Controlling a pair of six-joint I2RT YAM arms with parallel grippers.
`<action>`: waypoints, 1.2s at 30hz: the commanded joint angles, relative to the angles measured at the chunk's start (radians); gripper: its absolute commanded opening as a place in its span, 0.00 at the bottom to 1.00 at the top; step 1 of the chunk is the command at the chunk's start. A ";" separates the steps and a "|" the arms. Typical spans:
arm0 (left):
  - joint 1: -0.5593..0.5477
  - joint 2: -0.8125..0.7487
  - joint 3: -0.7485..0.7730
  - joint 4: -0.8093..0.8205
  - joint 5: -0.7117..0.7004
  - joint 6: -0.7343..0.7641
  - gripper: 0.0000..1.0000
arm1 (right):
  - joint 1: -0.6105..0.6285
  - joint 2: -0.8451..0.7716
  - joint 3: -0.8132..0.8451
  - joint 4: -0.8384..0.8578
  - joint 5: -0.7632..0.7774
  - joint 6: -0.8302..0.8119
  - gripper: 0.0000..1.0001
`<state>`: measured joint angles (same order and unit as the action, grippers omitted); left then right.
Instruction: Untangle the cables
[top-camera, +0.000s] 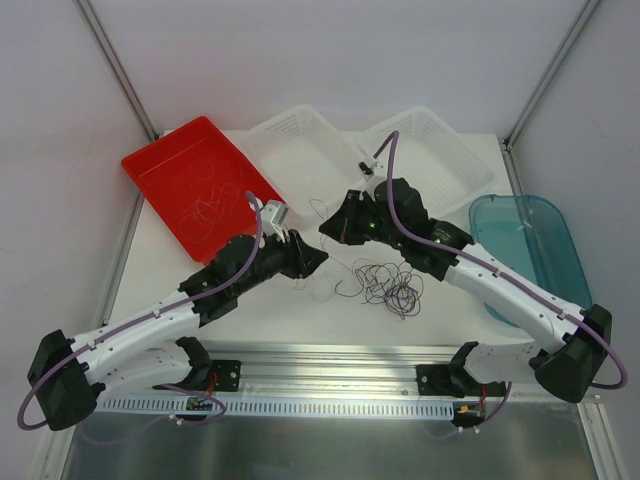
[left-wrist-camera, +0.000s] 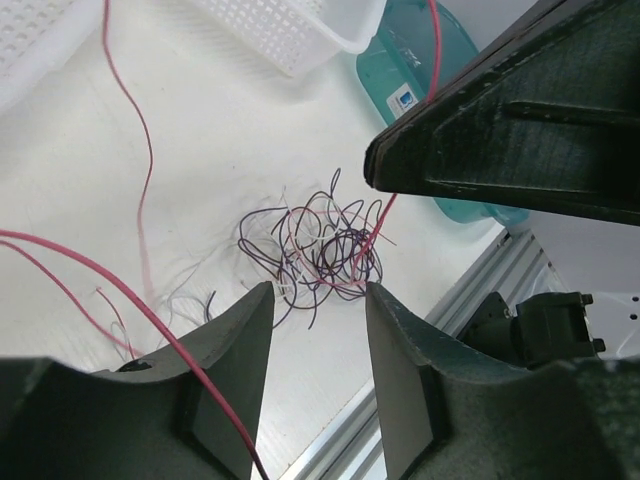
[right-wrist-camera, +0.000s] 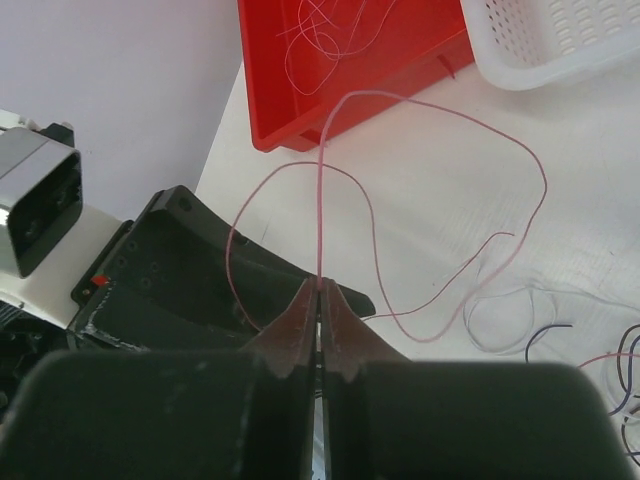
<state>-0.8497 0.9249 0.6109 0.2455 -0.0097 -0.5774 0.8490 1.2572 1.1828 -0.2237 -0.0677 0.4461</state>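
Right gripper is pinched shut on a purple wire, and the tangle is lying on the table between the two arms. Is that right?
Not quite. The right gripper is shut on a pink-red wire, not a purple one; the right wrist view shows it. The tangle does lie on the table between the two arms.

Robotics lab test cell, plain grey panel walls (top-camera: 330, 60), metal corner struts (top-camera: 118, 68), white bench top (top-camera: 260, 320), aluminium mounting rail (top-camera: 330, 372) at near edge, red tray (top-camera: 165, 180), teal tray (top-camera: 530, 225).
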 joint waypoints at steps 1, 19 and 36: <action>0.000 0.028 0.020 0.050 -0.016 -0.009 0.43 | 0.010 -0.038 0.000 0.018 0.006 0.019 0.01; -0.025 0.117 0.038 0.187 0.008 -0.038 0.09 | 0.027 -0.041 -0.026 0.038 0.011 0.045 0.01; 0.052 0.026 0.413 -0.423 -0.110 0.151 0.00 | -0.016 -0.369 -0.109 -0.393 0.512 -0.202 0.86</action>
<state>-0.8265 0.9588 0.9134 -0.0299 -0.0940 -0.5003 0.8425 0.9531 1.1091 -0.5053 0.2714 0.3092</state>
